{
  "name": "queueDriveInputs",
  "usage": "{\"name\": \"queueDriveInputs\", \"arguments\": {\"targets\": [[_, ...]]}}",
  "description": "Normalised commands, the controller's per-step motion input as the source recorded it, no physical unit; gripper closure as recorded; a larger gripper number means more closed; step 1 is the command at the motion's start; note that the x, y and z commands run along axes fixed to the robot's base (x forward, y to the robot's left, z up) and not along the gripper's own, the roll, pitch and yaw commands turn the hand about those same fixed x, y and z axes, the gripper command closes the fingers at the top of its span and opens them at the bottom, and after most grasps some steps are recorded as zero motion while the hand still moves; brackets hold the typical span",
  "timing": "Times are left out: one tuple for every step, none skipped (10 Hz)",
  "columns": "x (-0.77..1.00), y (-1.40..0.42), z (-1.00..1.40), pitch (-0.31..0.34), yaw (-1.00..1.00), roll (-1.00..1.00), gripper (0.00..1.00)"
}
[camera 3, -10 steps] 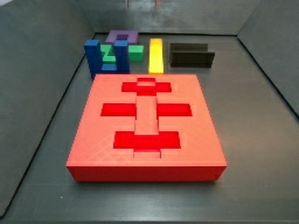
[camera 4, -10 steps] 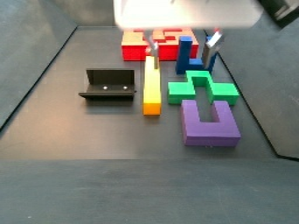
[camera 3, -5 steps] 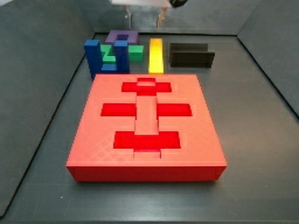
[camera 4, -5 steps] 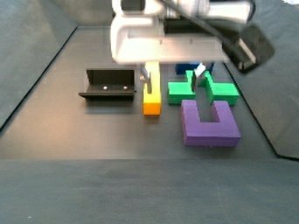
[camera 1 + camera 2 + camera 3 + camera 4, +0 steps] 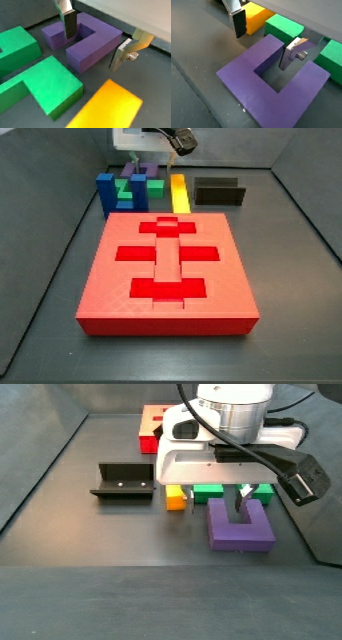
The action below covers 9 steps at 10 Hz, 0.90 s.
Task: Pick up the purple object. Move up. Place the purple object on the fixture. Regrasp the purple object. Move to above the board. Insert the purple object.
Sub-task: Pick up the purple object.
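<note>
The purple object [image 5: 93,37] is a U-shaped block lying flat on the floor; it also shows in a wrist view [image 5: 271,87] and in a side view [image 5: 242,531]. My gripper [image 5: 93,50] is open and low over it, straddling one prong. One finger [image 5: 67,22] is inside the U's slot and the other finger [image 5: 124,52] is outside the prong. Both pads stand a little apart from the purple. The gripper also shows in both side views [image 5: 238,509] [image 5: 142,168]. The black fixture [image 5: 123,481] stands apart beyond the yellow bar. The red board [image 5: 167,268] lies nearby.
A green block [image 5: 37,80] [image 5: 214,490] lies right beside the purple object. A yellow bar [image 5: 174,501] [image 5: 178,190] lies between the green block and the fixture. A blue upright block [image 5: 106,193] stands by the green one. Dark walls [image 5: 301,198] close in the floor.
My gripper has come down from above the blocks to the purple object. Its fingers now straddle one prong. The yellow bar has shifted slightly; the other blocks have not moved.
</note>
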Motion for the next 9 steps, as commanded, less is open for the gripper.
{"name": "queueDriveInputs", "arguments": {"targets": [[0.06,0.00,0.00,0.026,0.00,-0.01,0.00],[0.12,0.00,0.00,0.000,0.00,0.00,0.00],[0.00,0.00,-0.07,0.000,0.00,0.00,0.00],[0.00,0.00,-0.10,0.000,-0.01,0.00,0.00],[-0.01,-0.03,-0.12,-0.001,-0.03,0.01,0.00],[-0.08,-0.06,-0.12,-0.003,-0.01,0.03,0.00],[-0.06,-0.11,-0.07,0.000,0.00,0.02,0.00],[0.00,-0.12,-0.09,0.000,0.00,0.03,0.00],[-0.04,-0.13,-0.13,0.000,0.00,0.05,0.00]]}}
